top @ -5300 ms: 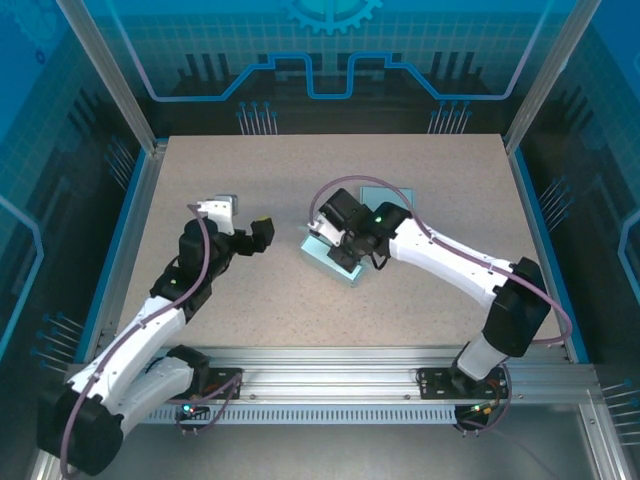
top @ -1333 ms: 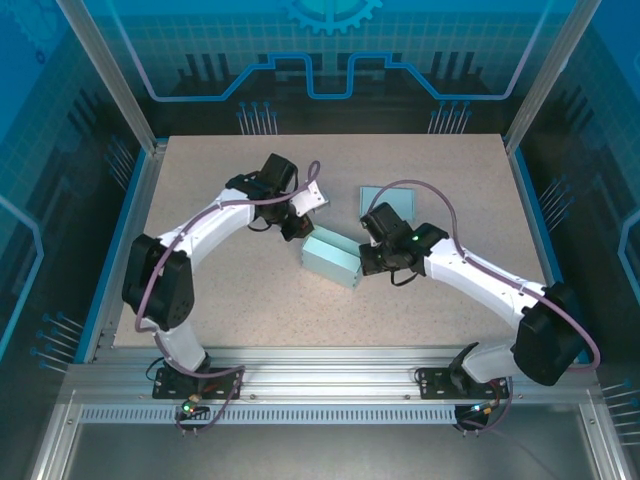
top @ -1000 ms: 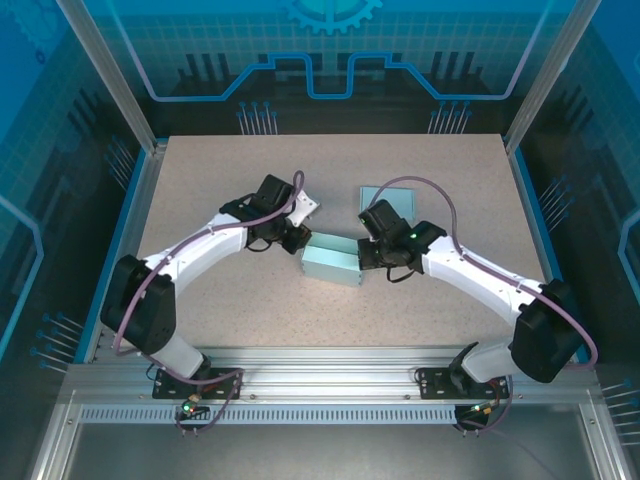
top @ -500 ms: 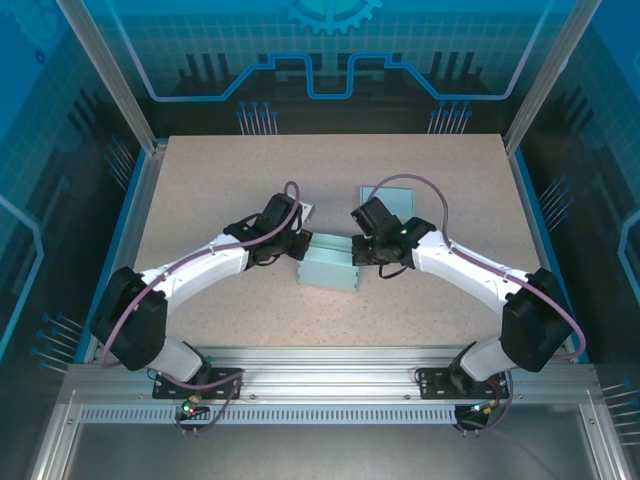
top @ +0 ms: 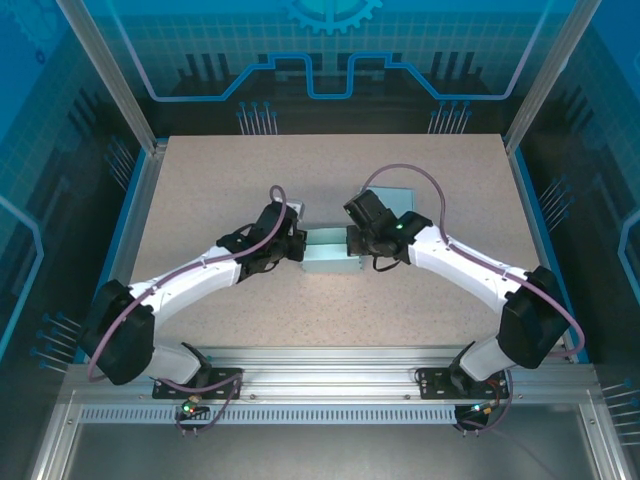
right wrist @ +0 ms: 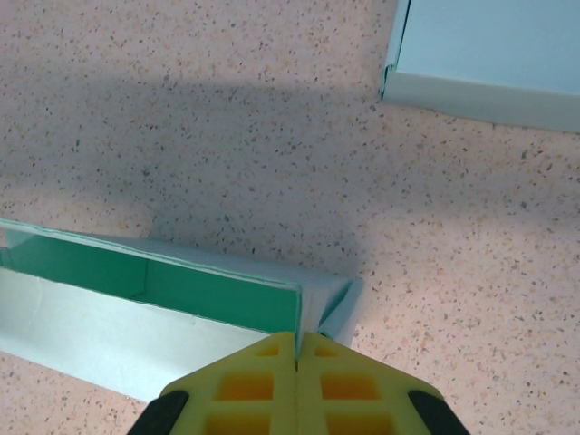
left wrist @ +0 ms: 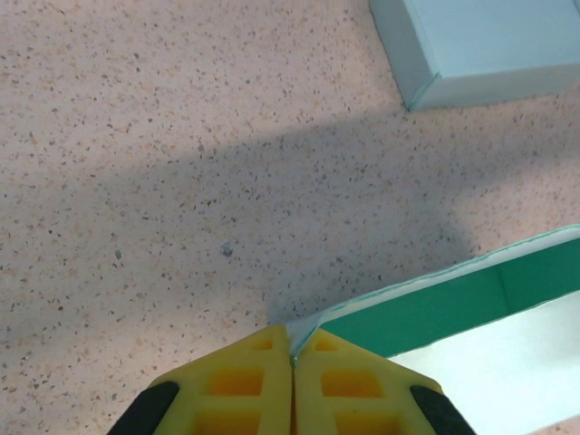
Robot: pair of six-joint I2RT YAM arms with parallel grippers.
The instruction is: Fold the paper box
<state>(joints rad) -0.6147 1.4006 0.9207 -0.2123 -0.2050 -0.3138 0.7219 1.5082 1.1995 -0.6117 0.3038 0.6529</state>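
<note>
From the top external view, the paper box (top: 330, 255) lies near the middle of the table (top: 200, 180), a pale teal open tray held end to end between the two arms. The left gripper (top: 298, 247) is at its left end and the right gripper (top: 352, 240) at its right. A second pale teal piece (top: 392, 196) sits just behind the right arm, partly hidden by it. In the left wrist view, the left gripper (left wrist: 292, 340) has its yellow fingers (left wrist: 245, 381) pressed flat together, and the corner of a thin box (left wrist: 435, 308) wall runs into the seam between them, so it looks pinched on the paper. The second piece (left wrist: 480, 45) lies apart at the upper right. In the right wrist view, the right gripper (right wrist: 297, 340) is likewise closed finger to finger on the upright wall at the box's (right wrist: 136, 299) end corner, beside a small folded flap, and the second piece (right wrist: 489, 54) shows at the top right. The box looks like thin card: very light, easy to crease or crush, and liable to slide on the speckled top if pushed. It is best held by pinching a wall edge near a corner, with the other end steadied. No brand, label or readable writing shows on either piece.
</note>
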